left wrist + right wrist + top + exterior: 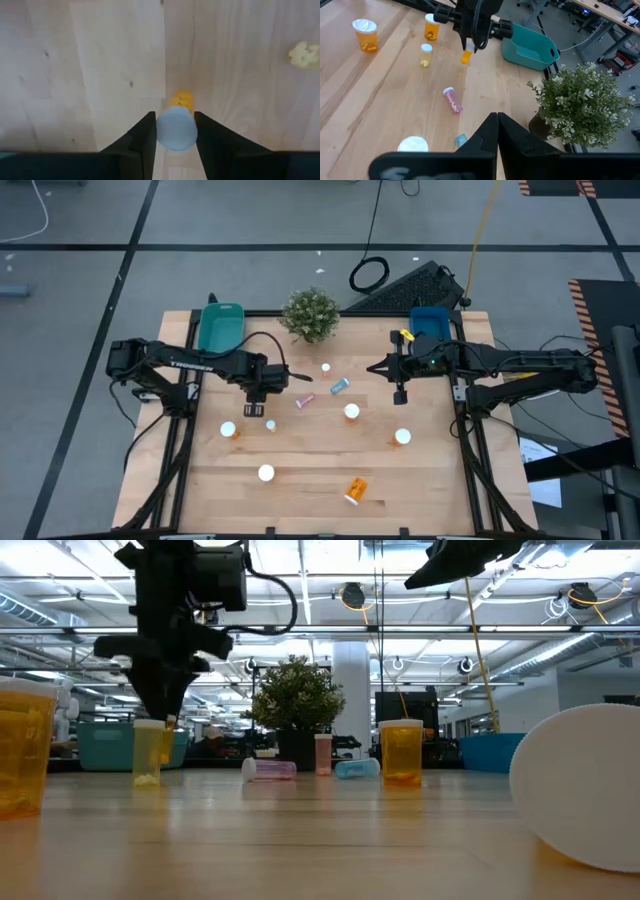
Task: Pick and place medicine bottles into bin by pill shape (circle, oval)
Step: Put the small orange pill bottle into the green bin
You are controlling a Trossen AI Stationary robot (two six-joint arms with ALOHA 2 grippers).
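My left gripper [256, 402] hangs over the table's left middle, shut on a small orange medicine bottle [465, 56] with a white cap. My right gripper [400, 392] hovers shut and holds nothing at the right, in front of the blue bin [432, 320]. The teal bin [220, 326] stands at the far left. Other medicine bottles stand on their bases [228, 430] [351, 412] [402, 437] [265, 473]. A pink one [304, 401], a light blue one [340, 386] and an orange one [355, 490] lie on their sides. My left gripper pinches the bottle at its white cap [162, 131] between its two fingers [145, 137]. The fingers come from above and point down. The orange body [182, 98] hangs upright below them, clear of the table.
A potted plant [310, 313] stands at the far edge between the two bins. A small yellow-filled bottle [270, 425] stands just near of the left gripper. Bare wood lies along the near edge, left of the lying orange bottle.
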